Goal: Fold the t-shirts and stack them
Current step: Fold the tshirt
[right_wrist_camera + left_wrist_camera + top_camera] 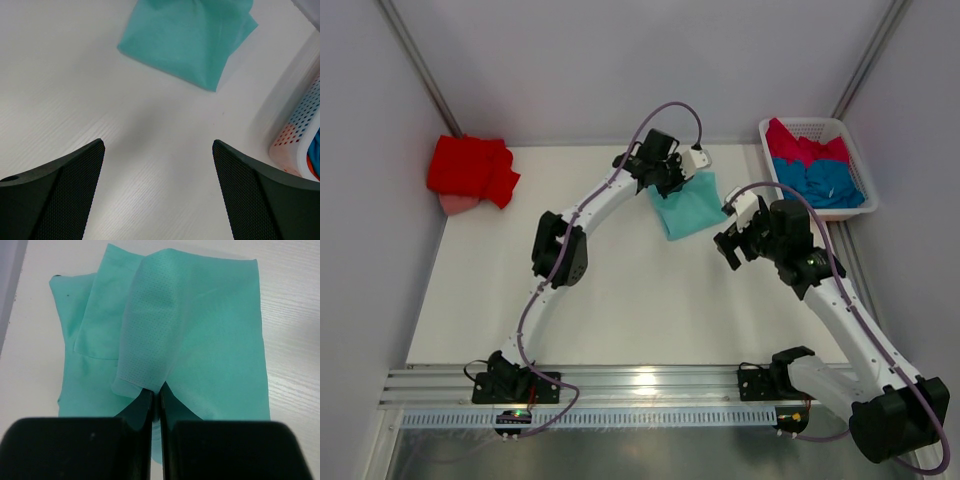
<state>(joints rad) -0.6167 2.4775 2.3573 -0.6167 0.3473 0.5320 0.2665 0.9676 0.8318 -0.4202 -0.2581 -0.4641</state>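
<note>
One mint-teal t-shirt (215,340) lies pinched in the left gripper (155,396).

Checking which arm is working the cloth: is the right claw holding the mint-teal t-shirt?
No, the right claw stands wide open and empty, and the mint-teal t-shirt lies on the table ahead of it.

Clear run under my right gripper (157,145)
Bare table (65,75) lies ahead; the mint-teal t-shirt (190,40) sits beyond, and the white basket (300,125) walls off the right.
</note>
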